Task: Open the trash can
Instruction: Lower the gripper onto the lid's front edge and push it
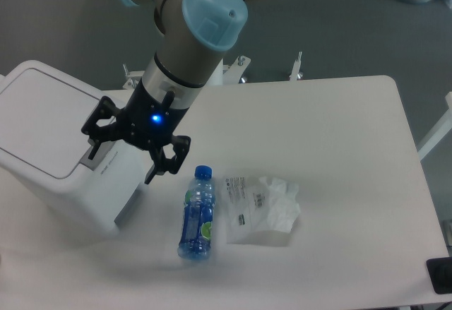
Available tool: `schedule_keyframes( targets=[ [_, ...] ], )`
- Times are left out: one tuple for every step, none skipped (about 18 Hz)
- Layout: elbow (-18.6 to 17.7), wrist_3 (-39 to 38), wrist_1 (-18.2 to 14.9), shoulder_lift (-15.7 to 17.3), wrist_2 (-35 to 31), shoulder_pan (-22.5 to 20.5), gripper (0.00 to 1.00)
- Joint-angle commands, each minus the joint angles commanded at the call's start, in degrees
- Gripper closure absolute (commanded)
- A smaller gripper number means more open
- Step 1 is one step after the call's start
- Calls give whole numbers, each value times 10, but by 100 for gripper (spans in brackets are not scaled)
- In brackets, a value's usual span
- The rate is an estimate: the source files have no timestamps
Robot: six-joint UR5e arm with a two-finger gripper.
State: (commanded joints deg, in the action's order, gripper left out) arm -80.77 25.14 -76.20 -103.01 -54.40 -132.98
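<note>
The trash can is a large white boxy bin at the table's left, its flat lid down. A grey push-button panel runs along the lid's right edge, partly covered by my gripper. My gripper hangs open right over that panel, one fingertip above the button strip and the other off the bin's right side. A blue light glows on the wrist. I cannot tell whether a finger touches the panel.
A blue plastic bottle lies on the white table just right of the bin. Next to it lies a crumpled clear plastic bag. The arm reaches in from the top.
</note>
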Motion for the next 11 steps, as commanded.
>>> schedule_keyframes(
  targets=[
    [-3, 0, 0, 0, -1, -1, 0],
    [-3, 0, 1, 1, -1, -1, 0],
    [-4, 0, 0, 1, -1, -1, 0],
    [-4, 1, 1, 1, -2, -1, 0],
    [-5, 1, 0, 2, -2, -1, 0],
    [-6, 3, 0, 3, -2, -2, 0],
    [-10, 3, 0, 6, -3, -2, 0],
    [-16, 4, 1, 10, -3, -2, 0],
    [-20, 5, 2, 13, -3, -2, 0],
    [-25, 7, 1, 13, -3, -3, 0],
    [-28, 7, 1, 14, -3, -3, 0]
  ],
)
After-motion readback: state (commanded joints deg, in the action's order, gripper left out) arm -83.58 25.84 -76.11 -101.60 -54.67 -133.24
